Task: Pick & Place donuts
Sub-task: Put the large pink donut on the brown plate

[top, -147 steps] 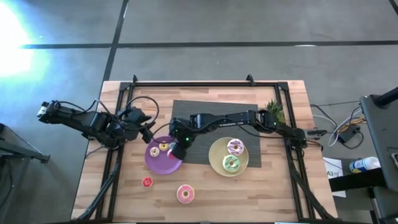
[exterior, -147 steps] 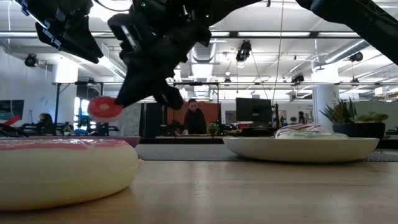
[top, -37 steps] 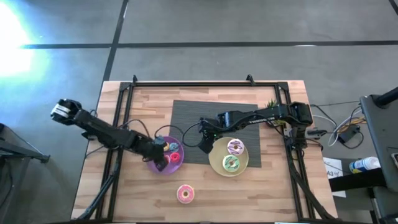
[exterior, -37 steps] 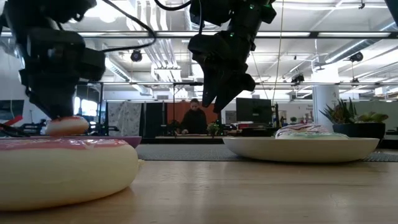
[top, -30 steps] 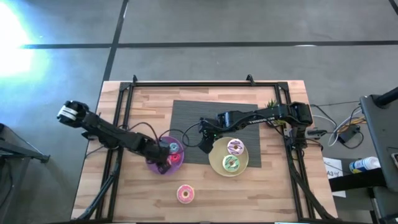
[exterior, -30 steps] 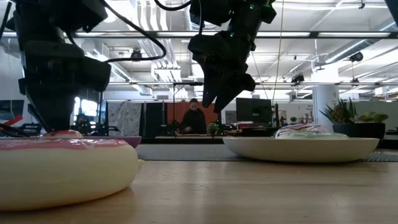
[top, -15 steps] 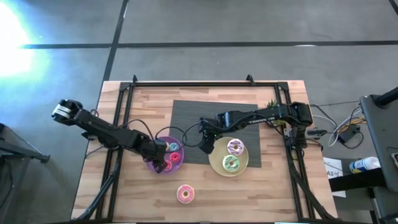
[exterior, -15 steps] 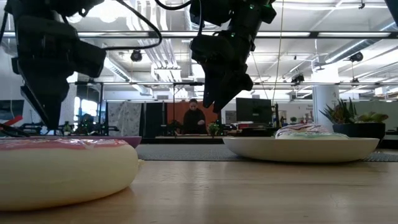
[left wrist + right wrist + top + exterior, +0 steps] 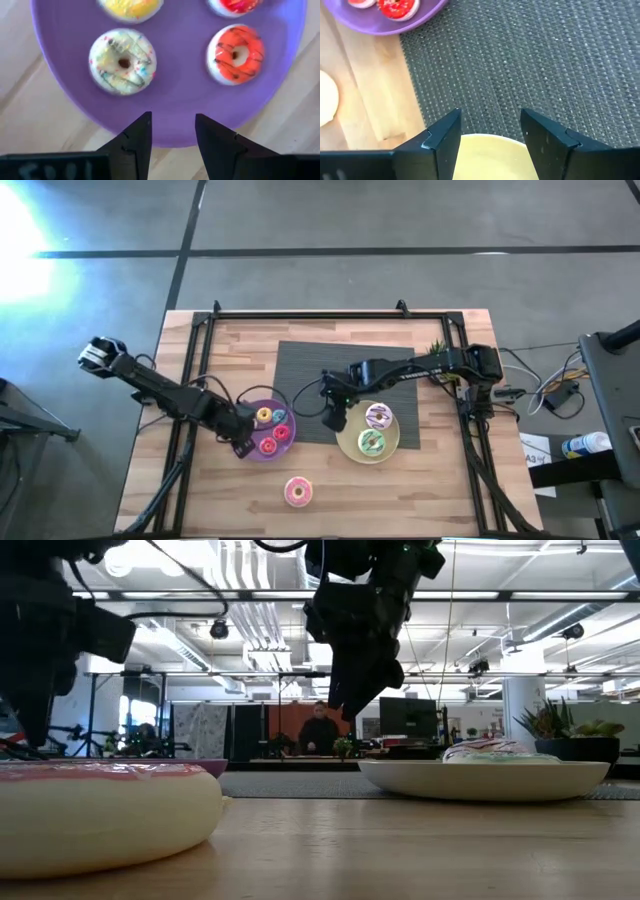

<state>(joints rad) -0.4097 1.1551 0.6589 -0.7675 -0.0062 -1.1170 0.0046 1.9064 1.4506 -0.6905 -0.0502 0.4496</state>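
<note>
A: What is changed on the left side?

B: The left arm is drawn back. One second ago the left gripper (image 9: 240, 443) was held low over the purple plate (image 9: 175, 100). Now it is found at the plate's edge, on the side away from the mat. Its jaws are spread and nothing is held between them.

A: And the donut that was carried?

B: A red donut (image 9: 267, 446) is now seen lying on the purple plate, nearest that gripper. A small red one that was seen on the bare wood five seconds ago is gone from there. So a release is judged to be just finished.

A: Is the right arm changed?

B: Yes, it is drawn back from the purple plate since five seconds ago. The right gripper (image 9: 333, 416) is held over the mat (image 9: 520, 60), between the two plates. Its jaws are also spread and empty.

A: What is left of the task?

B: Five small donuts are counted on the purple plate. The white donut (image 9: 378, 416) and the green donut (image 9: 371, 443) are kept on the yellow plate (image 9: 345, 435). Only the pink donut (image 9: 297, 491) is left on the wood, near the front edge. It is judged to be the next thing to be fetched, most likely for the yellow plate.

A: How are the room and surface described?

B: A large open hall with ceiling lights is seen behind. A person (image 9: 320, 732) is seated far off. The table (image 9: 420, 500) is made of pale wood and is framed in black. A small plant (image 9: 438, 355) is set at the mat's far right corner.
</note>
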